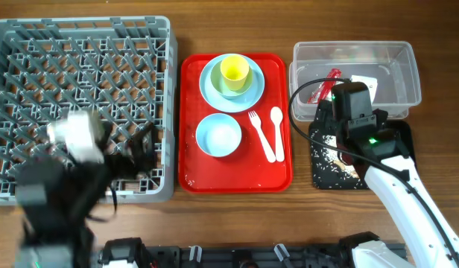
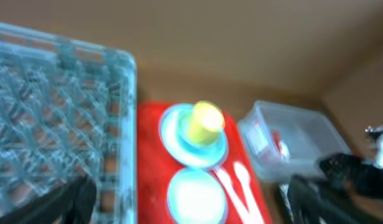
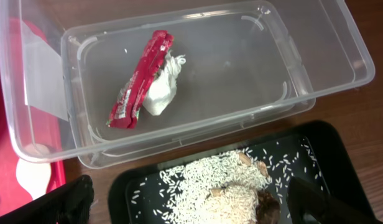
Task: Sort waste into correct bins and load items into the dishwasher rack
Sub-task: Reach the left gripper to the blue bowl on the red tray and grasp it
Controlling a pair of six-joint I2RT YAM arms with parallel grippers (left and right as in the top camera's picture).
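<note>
The light blue plate (image 1: 213, 88) holds the yellow cup (image 1: 235, 71) on a red tray, with a pale blue bowl (image 1: 218, 135), white fork (image 1: 258, 130) and spoon (image 1: 277, 126) beside it. The grey dishwasher rack (image 1: 80, 82) fills the left. The clear tub (image 3: 328, 56) contains the red wrapper (image 3: 138, 81) and crumpled paper (image 3: 161, 90). Rice scraps (image 3: 222, 186) lie in the black tray (image 3: 316, 149). My right gripper (image 3: 194, 208) hangs open over the rice. My left gripper (image 2: 194, 208), blurred, stands open above the middle of the rack's right half.
The flat red tray (image 1: 270, 175) lies between the rack and the bins. Bare wooden table (image 1: 237, 30) runs along the far side. The right arm (image 1: 408, 201) reaches in from the lower right, with a black cable looping beside the tub.
</note>
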